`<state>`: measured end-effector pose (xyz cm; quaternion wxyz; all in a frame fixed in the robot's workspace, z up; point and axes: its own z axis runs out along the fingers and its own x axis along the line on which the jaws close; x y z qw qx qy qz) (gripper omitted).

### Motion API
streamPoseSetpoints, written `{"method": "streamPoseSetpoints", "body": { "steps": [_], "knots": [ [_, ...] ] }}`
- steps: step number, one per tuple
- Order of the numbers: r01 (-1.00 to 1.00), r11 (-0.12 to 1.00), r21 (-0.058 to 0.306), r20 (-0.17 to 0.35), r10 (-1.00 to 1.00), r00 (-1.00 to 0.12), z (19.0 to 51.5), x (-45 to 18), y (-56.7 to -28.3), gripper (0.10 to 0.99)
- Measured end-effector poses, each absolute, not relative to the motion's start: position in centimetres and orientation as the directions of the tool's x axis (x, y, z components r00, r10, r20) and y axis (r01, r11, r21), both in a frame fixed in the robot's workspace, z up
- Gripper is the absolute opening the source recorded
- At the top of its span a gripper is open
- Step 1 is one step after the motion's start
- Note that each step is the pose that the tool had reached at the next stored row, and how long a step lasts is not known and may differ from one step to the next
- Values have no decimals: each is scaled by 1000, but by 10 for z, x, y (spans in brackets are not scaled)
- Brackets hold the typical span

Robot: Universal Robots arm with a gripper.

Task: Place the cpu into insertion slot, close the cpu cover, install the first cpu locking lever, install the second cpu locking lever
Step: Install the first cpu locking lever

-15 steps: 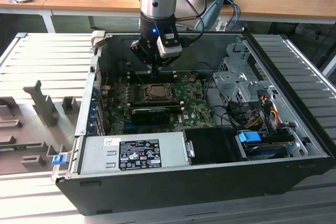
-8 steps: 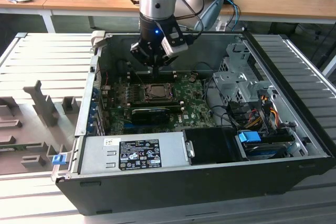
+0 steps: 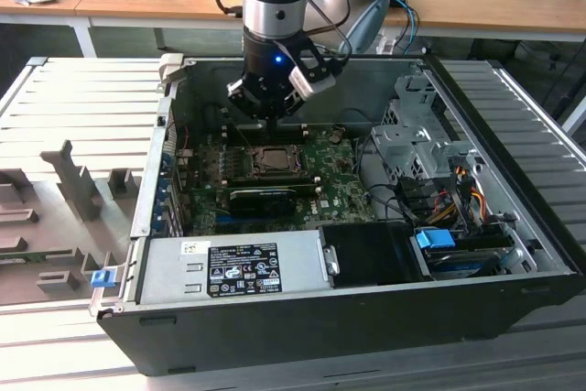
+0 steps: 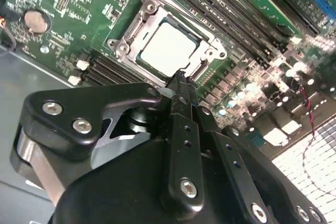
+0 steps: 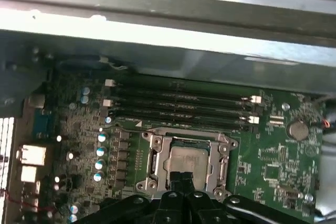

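Observation:
The cpu lies flat in the insertion slot, its silver top showing through the cut-out of the cpu cover. The cover frame lies down around the chip, seen in both wrist views. My gripper hangs just above the green board at the socket's far edge. In both wrist views its black fingertips are pressed together with nothing between them, the tips overlapping the socket's edge. I cannot make out how the locking levers stand.
Long black memory slots run beside the socket. A memory module sits on the socket's near side, with the power supply in front. The drive cage and cables fill the exterior view's right. Case walls enclose the board.

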<state>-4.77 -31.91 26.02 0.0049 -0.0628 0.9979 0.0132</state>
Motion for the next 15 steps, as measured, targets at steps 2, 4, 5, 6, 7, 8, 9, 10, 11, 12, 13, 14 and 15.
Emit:
{"method": "streamPoseSetpoints", "body": {
  "steps": [2,4,5,6,7,8,9,10,11,12,13,14,15],
  "knots": [
    [-128,991,26,-12,-127,-992,260,-55,-319,106],
    [-128,991,26,-13,-128,-992,260,-62,-319,106],
    [-128,991,26,-13,-128,-992,260,-64,-319,106],
    [-129,991,26,-13,-128,-992,260,-67,-319,106],
    [-129,991,26,-13,-129,-992,260,-70,-319,106],
    [-130,991,26,-13,-129,-992,260,-72,-319,106],
    [-130,991,26,-13,-130,-991,260,-74,-319,106],
    [-131,991,26,-13,-131,-991,259,-76,-319,106],
    [-132,991,26,-13,-132,-991,259,-79,-319,106],
    [-132,991,26,-13,-132,-991,259,-81,-319,106],
    [-133,991,26,-13,-133,-991,259,-84,-319,106],
    [-134,991,26,-13,-134,-991,258,-91,-319,106],
    [-135,990,26,-13,-135,-991,257,-96,-319,106]
  ]
}}
